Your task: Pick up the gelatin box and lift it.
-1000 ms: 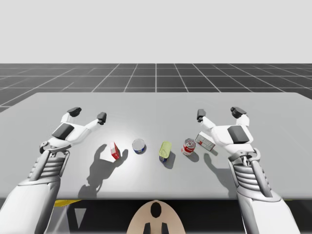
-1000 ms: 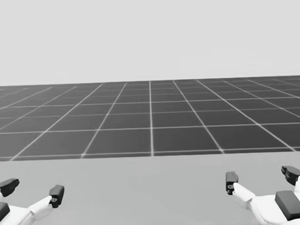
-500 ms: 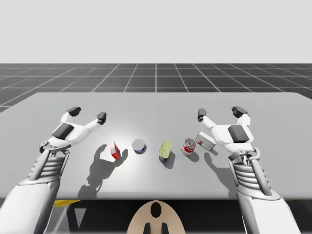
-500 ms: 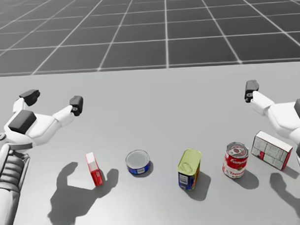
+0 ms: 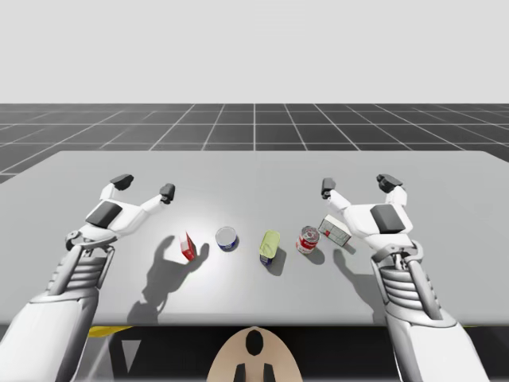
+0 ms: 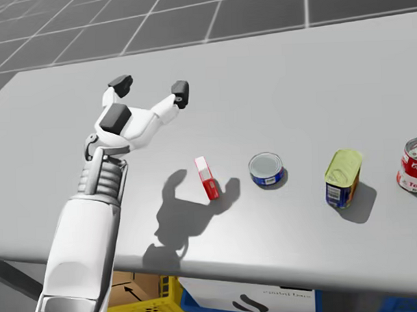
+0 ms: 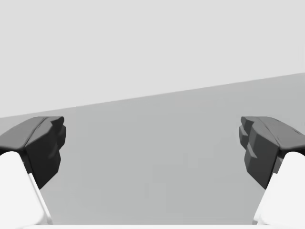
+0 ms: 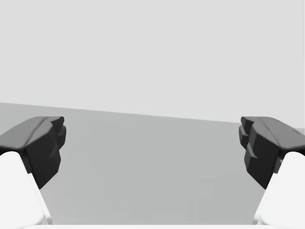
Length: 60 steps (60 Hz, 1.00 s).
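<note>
A small red box (image 5: 188, 247) stands on edge on the grey table (image 5: 254, 171), left of a row of cans; the head view shows the red box (image 6: 207, 177) near the table's front. My left gripper (image 5: 144, 186) hovers open behind and to the left of it, apart from it, and appears in the head view as my left gripper (image 6: 150, 87). In the left wrist view my left gripper (image 7: 152, 152) has only bare table between its fingers. My right gripper (image 5: 357, 185) is open above the table's right side; in its own view my right gripper (image 8: 152, 152) holds nothing.
Right of the red box stand a low blue can (image 5: 227, 238), a yellow-green tin (image 5: 270, 247) and a red and white can (image 5: 308, 239). A white and red box (image 5: 336, 231) lies by my right hand. A yellow crate (image 6: 142, 310) sits under the table's front edge.
My head has turned down and to the left, so the head view now takes in my left arm and the red box. Both arms have hardly moved.
</note>
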Each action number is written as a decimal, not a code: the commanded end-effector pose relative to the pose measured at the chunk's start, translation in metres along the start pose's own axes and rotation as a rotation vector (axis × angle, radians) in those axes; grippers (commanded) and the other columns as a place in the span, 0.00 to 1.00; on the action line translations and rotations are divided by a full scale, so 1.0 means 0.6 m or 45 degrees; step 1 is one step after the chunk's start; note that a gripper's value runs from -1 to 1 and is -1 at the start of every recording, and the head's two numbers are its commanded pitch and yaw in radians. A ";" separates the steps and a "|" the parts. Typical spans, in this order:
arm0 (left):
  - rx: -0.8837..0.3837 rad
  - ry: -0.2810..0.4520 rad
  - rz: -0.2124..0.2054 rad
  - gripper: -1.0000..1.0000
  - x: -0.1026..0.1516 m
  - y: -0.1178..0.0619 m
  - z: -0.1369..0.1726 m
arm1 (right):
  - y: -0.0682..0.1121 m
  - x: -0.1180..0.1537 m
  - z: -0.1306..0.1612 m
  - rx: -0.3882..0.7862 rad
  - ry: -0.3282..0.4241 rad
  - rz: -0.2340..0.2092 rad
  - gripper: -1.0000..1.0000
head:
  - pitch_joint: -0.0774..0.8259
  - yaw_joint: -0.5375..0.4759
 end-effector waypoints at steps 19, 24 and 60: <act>-0.164 0.072 0.073 0.00 0.056 -0.013 0.036 | 0.001 -0.003 0.000 0.001 0.008 -0.002 0.00 | 0.82 0.87; -0.252 0.116 0.088 0.00 0.081 -0.012 0.056 | 0.001 -0.003 0.000 0.000 0.008 -0.001 0.00 | 0.81 0.87; -0.810 0.566 0.005 0.00 0.039 0.014 0.133 | 0.002 -0.006 -0.002 -0.012 -0.010 0.041 0.00 | 0.83 0.88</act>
